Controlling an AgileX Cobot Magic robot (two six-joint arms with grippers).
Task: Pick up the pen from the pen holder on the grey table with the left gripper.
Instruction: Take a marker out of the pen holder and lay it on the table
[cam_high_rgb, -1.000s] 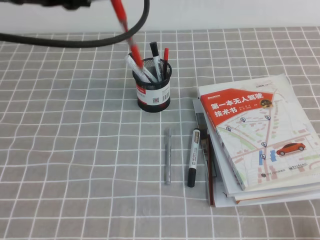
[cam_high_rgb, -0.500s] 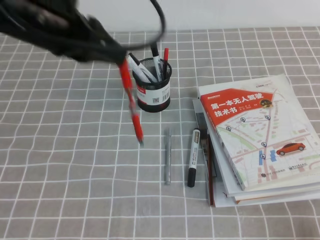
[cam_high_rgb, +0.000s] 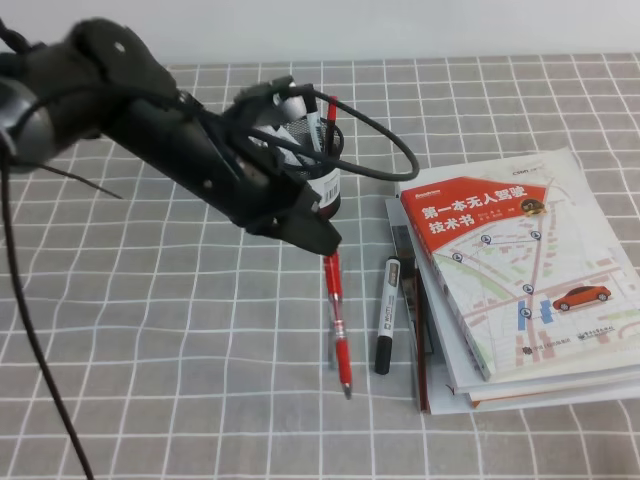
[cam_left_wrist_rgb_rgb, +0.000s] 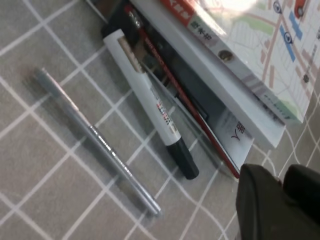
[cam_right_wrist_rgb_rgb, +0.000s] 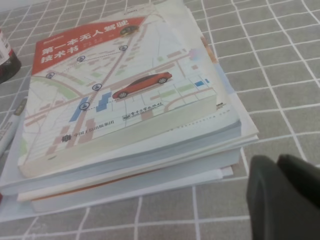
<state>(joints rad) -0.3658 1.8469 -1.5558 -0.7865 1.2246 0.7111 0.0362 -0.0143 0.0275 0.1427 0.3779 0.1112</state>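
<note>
In the exterior high view my left gripper (cam_high_rgb: 322, 245) reaches in from the upper left and is shut on the top of the red pen (cam_high_rgb: 338, 320). The pen hangs tip-down over the grey table (cam_high_rgb: 150, 350). Whether the tip touches the cloth I cannot tell. The black mesh pen holder (cam_high_rgb: 330, 188) stands just behind the arm, mostly covered by it, with other pens sticking out. In the left wrist view only the left gripper's black fingers (cam_left_wrist_rgb_rgb: 260, 200) show, not the pen. My right gripper (cam_right_wrist_rgb_rgb: 278, 167) appears at the right wrist view's lower right, fingers together, holding nothing.
A white marker with a black cap (cam_high_rgb: 385, 315) lies right of the pen. A thin grey pen (cam_left_wrist_rgb_rgb: 95, 135) lies beside the marker (cam_left_wrist_rgb_rgb: 150, 100). A stack of books (cam_high_rgb: 510, 270) fills the right side. A black cable (cam_high_rgb: 30, 330) trails down the left.
The left arm has swung down and to the right, carrying the red pen from left of the holder to in front of it, above the grey pen. The arm now covers most of the holder.
</note>
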